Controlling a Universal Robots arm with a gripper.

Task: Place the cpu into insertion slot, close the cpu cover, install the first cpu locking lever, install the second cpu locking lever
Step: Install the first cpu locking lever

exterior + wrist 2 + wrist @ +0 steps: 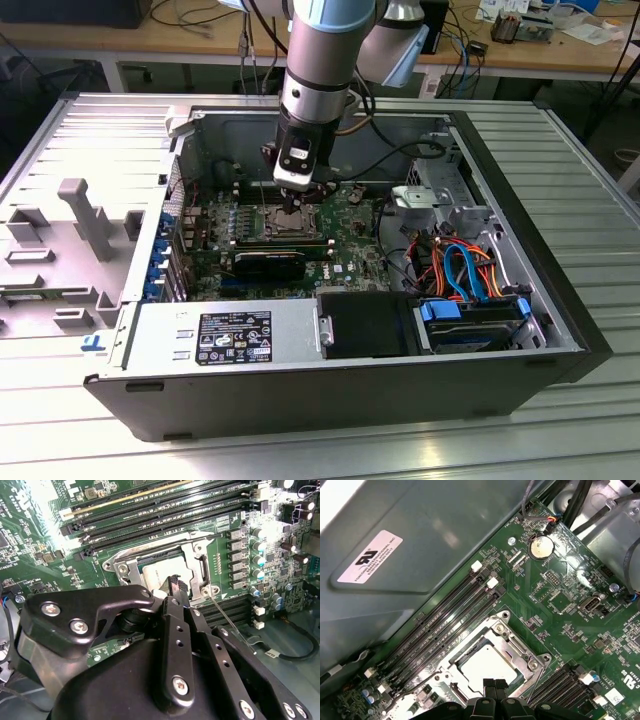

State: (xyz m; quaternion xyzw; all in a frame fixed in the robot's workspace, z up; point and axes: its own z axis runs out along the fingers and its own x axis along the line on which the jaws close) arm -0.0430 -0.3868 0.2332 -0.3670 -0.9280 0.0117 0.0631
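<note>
Your gripper (pixel 490 684), lower centre, jaws together probably for pushing, hovers over the cpu (pixel 482 665) framed by the cpu cover (pixel 516 650).

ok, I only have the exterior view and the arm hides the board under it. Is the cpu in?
Observer: Yes. In the first wrist view the cpu lies flat in the insertion slot, silver top up.
Operator: Cover?
Observer: The cpu cover lies flat around it, and the chip shows through its window.
Operator: Pincer?
Observer: In the first wrist view the pincer is shut and sits right at the cover's edge.
</note>
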